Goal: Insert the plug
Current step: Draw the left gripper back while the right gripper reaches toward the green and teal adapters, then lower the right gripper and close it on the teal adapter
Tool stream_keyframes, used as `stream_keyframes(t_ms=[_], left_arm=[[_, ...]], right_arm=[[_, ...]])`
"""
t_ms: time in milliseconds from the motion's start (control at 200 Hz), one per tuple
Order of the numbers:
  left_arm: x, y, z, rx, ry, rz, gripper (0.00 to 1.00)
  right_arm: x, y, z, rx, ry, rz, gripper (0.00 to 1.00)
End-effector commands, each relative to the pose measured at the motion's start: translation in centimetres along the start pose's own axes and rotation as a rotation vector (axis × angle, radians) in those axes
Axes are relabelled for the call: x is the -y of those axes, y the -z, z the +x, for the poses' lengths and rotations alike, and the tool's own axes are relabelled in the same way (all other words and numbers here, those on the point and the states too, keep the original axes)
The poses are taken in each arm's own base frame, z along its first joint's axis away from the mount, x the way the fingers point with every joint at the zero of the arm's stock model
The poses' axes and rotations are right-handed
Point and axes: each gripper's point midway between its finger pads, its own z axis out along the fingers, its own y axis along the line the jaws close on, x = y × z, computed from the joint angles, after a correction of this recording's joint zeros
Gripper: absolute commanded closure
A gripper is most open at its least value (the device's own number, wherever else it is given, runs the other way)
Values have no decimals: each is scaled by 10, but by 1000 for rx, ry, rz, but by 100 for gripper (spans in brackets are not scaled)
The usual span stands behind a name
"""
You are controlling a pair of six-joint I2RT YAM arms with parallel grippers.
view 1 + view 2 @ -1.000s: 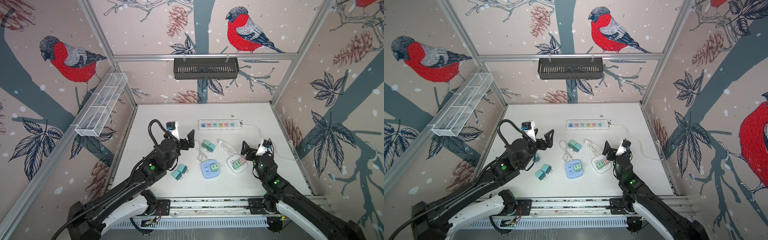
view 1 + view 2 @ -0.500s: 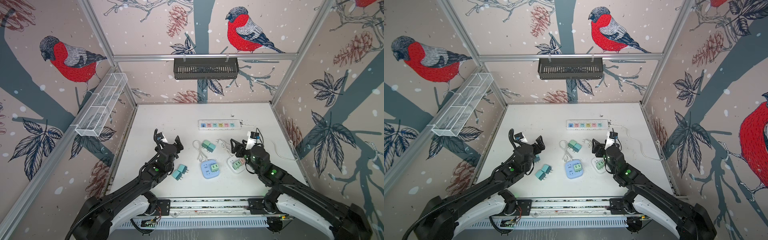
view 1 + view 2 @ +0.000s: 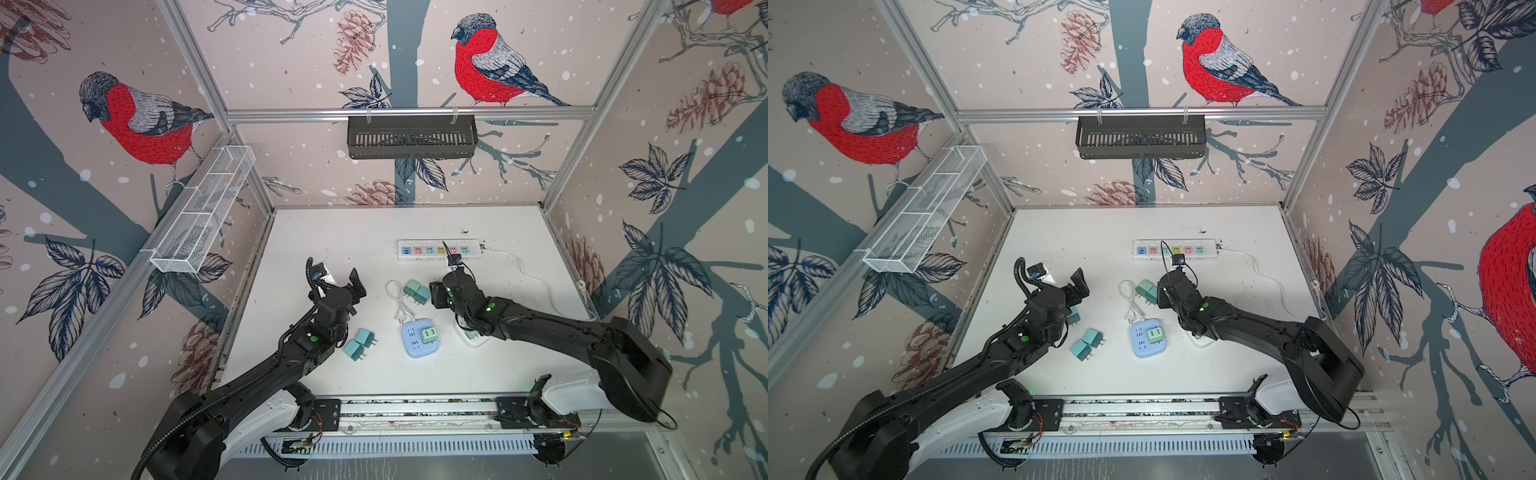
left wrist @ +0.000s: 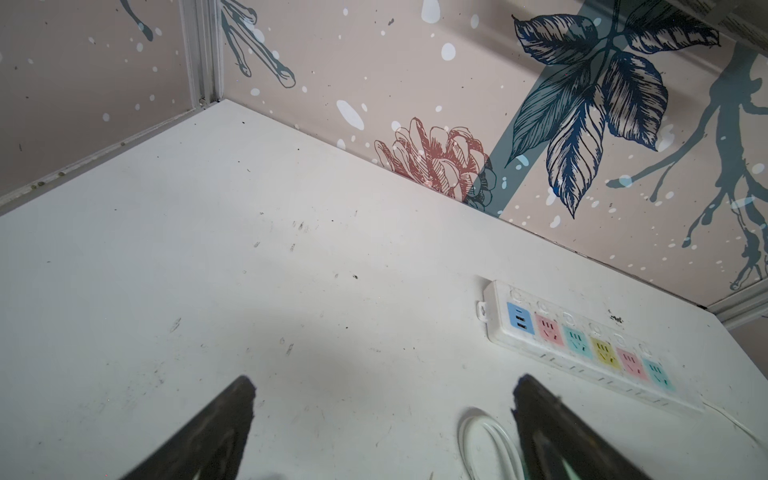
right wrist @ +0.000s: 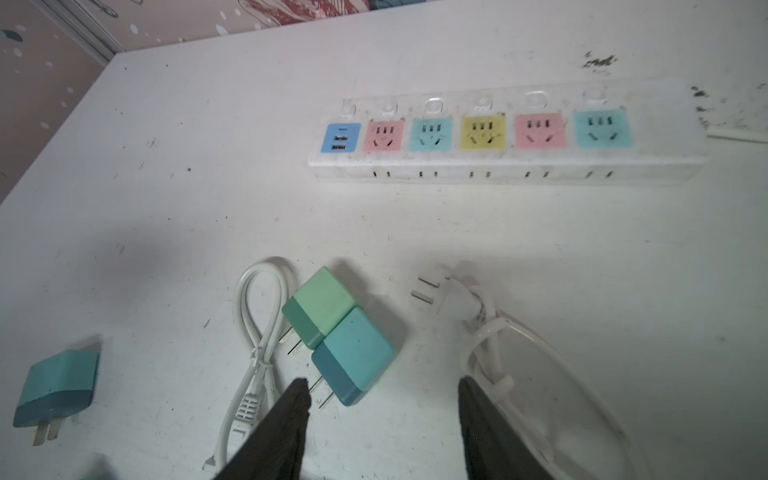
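Desk (image 5: 166, 187): matt, scuffed, dark specks. Power strip (image 5: 498, 166) toward far edge: plastic, semi-gloss, grimy. Plugs (image 5: 357, 349) mid-desk: smooth matt plastic, shiny metal prongs. Cable (image 5: 259, 361): glossy plastic. Frame rails (image 3: 291, 113): brushed metal. Rack (image 3: 199, 216), left wall: painted wire mesh.

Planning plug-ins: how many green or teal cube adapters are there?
6 adapters: a pair beside the white cable, a pair near the left arm, one half under it, one in the blue socket cube. The right arm may hide more.

Both top views look down from high at front, whole table (image 3: 332, 232) seen. Wrist cams sit low, close, fwd-facing; both catch the power strip (image 4: 582, 345).
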Motion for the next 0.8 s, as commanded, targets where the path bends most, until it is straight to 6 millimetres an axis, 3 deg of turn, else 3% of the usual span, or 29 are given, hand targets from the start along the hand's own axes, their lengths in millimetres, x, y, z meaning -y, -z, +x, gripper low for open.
stream_keyframes(t_ms=[0,225,490,796], left_arm=[[-2,0,-10,41,20,-16,3],[0,-1,-9,31,26,-5,4],[-2,1,-12,39,27,-11,4],[-3,3,-12,38,30,-11,3]], right_arm=[[-12,-15,11,-64,43,-28,43],[-11,-36,29,-145,84,-1,40],[-28,-61,45,-216,131,11,42],[-3,-59,51,-237,172,102,38]])
